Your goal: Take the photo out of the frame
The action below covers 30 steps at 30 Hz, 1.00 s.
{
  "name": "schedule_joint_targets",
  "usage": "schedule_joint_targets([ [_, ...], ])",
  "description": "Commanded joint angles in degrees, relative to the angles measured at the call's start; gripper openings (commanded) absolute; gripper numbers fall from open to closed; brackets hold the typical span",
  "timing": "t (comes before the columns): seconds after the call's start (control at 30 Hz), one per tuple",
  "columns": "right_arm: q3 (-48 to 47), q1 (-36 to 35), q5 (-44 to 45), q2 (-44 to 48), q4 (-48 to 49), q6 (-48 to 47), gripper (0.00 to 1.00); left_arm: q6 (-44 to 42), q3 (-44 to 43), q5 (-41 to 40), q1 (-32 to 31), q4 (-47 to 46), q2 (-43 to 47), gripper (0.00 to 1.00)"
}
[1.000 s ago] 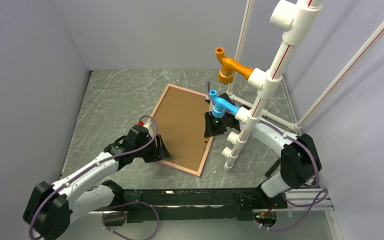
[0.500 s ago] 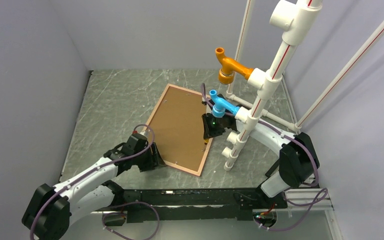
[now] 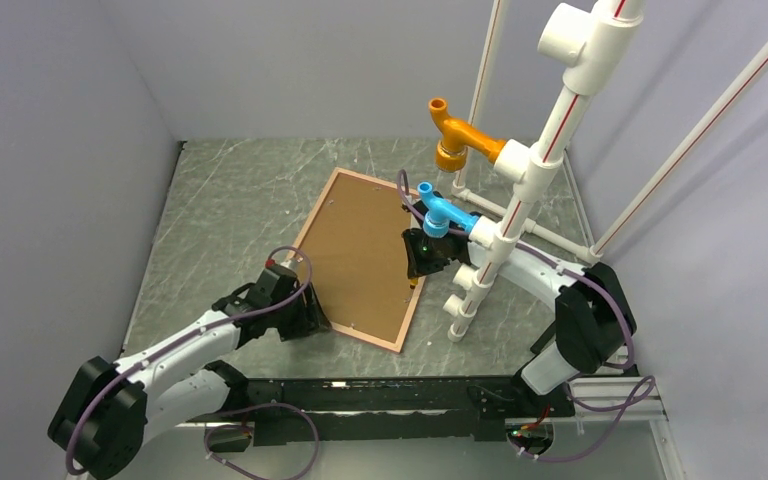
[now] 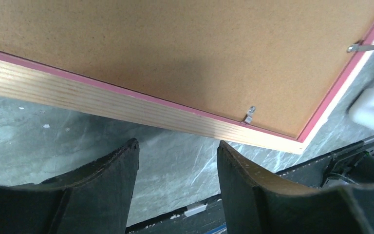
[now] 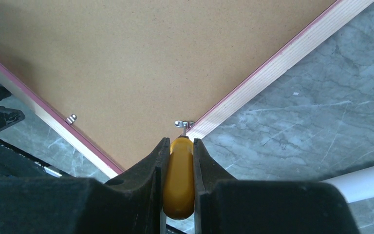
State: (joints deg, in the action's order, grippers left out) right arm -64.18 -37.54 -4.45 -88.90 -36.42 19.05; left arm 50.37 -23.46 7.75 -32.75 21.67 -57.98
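The pink frame [image 3: 370,340] lies face down on the marble table, its brown backing board [image 3: 360,250] facing up. The photo is hidden under the board. My left gripper [image 3: 310,318] is open and empty, just off the frame's near left edge. In the left wrist view that gripper [image 4: 177,146] sits before the frame's pale wood side [image 4: 126,105], near a metal clip [image 4: 249,115]. My right gripper [image 5: 177,144] is shut on a yellow tool handle [image 5: 178,175]. The tool's tip meets a metal clip [image 5: 184,124] at the frame's right edge [image 5: 272,70].
A white pipe stand [image 3: 505,220] with an orange fitting [image 3: 455,135] and a blue fitting [image 3: 440,212] rises right of the frame, close over my right arm. A black rail [image 3: 380,395] runs along the near edge. Grey walls enclose the table.
My left gripper has drawn back from over the frame's near left edge toward the near side and lower. My right gripper has barely moved, still holding the yellow tool.
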Motion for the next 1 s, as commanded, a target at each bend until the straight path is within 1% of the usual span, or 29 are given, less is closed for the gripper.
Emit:
schedule_joint_targets([
  [0.0, 2.74, -1.12, 0.88, 0.64, 2.53, -0.59, 0.0, -0.59, 1.39, 1.95, 0.15, -4.07, 5.1, 0.64],
  [0.13, 3.05, -1.79, 0.69, 1.22, 1.25, -1.11, 0.0, -0.65, 0.85, 2.64, 0.15, -4.66, 8.75, 0.63],
  [0.23, 3.68, -2.01, -0.23, 2.61, 1.26, -0.99, 0.0, -0.63, 0.58, 3.48, 0.17, -6.37, 9.13, 0.63],
  [0.37, 4.2, -2.32, -1.76, 3.66, 1.44, -0.44, 0.0, -0.69, -0.53, 3.14, 0.17, -7.64, 5.38, 0.64],
  [0.53, 4.98, -2.59, -1.54, 2.92, 1.87, -0.48, 0.0, -1.42, -1.26, 3.0, 0.15, -10.17, -0.2, 0.63],
  [0.7, 4.7, -2.6, 4.09, 2.27, 2.31, -0.44, 0.0, -2.04, -2.45, 0.67, 0.15, -8.66, -3.3, 0.63],
  [0.73, 4.95, -2.59, 6.77, 2.41, 3.09, -0.32, 0.0, -1.89, -2.53, 0.12, 0.17, -8.09, -3.68, 0.64],
  [0.83, 6.31, -2.54, 10.5, 2.84, 6.76, -0.58, 0.0, -1.45, -2.36, -1.2, 0.15, -7.09, -5.38, 0.64],
  [0.97, 8.02, -2.63, 12.19, 2.7, 12.52, 0.01, 0.0, -1.1, -1.52, -0.72, 0.16, -8.07, -7.84, 0.64],
])
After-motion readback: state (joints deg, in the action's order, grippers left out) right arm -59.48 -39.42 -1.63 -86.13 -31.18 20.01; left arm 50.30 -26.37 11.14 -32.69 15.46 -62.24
